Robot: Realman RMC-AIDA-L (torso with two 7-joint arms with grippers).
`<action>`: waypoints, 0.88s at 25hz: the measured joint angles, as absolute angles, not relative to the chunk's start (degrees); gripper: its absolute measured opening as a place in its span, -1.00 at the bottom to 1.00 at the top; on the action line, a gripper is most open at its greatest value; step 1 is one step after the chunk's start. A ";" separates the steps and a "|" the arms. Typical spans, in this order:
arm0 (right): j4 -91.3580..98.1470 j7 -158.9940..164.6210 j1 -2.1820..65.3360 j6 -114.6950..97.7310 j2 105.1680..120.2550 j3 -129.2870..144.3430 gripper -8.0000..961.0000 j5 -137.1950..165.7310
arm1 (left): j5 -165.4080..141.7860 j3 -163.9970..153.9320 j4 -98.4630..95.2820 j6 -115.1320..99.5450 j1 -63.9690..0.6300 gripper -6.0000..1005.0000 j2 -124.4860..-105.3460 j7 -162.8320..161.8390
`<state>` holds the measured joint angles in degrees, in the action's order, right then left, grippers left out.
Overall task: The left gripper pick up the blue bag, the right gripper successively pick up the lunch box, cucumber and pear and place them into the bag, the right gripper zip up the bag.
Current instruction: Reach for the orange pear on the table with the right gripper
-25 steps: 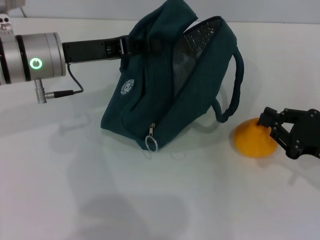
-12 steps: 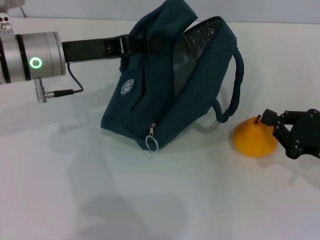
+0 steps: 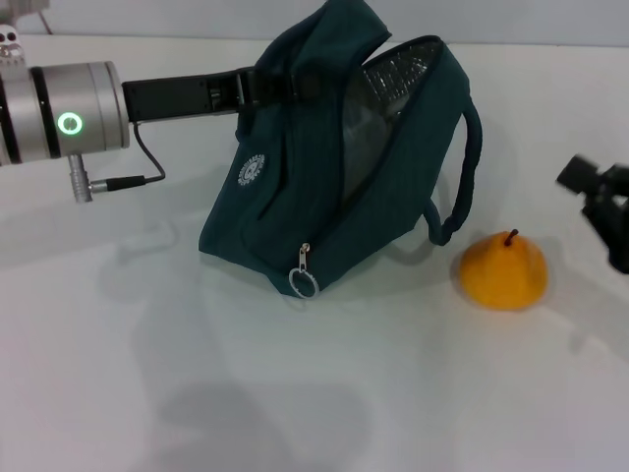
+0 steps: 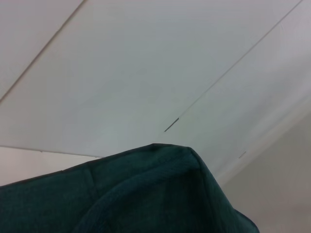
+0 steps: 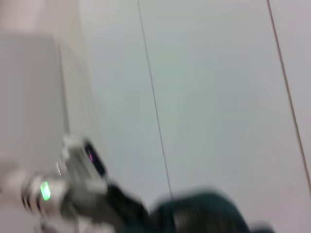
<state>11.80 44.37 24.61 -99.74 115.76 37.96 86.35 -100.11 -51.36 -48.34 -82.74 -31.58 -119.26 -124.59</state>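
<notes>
Head overhead; wrists upward; shared blue bag (image 3: 334,167)

We see the blue bag (image 3: 334,167) on the table (image 3: 197,393), tilted, its mouth facing up and toward the right gripper (image 3: 600,202). The left gripper (image 3: 270,87) reaches in from the left and meets the bag's upper edge. The pear (image 3: 503,269) stands on the table between bag and right gripper, apart from both, just beside the bag's handle (image 3: 462,177).
</notes>
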 joint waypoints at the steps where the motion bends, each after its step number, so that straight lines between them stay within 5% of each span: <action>1: 11.80 44.38 24.57 -100.76 115.70 37.96 -0.98 85.83 | -100.11 -51.39 -48.34 -82.78 -31.58 -0.74 -119.27 -124.52; 22: 12.77 47.35 25.41 -102.54 115.27 41.59 -0.82 81.31 | -100.10 -51.59 -47.92 -82.89 -31.54 -0.73 -119.33 -123.99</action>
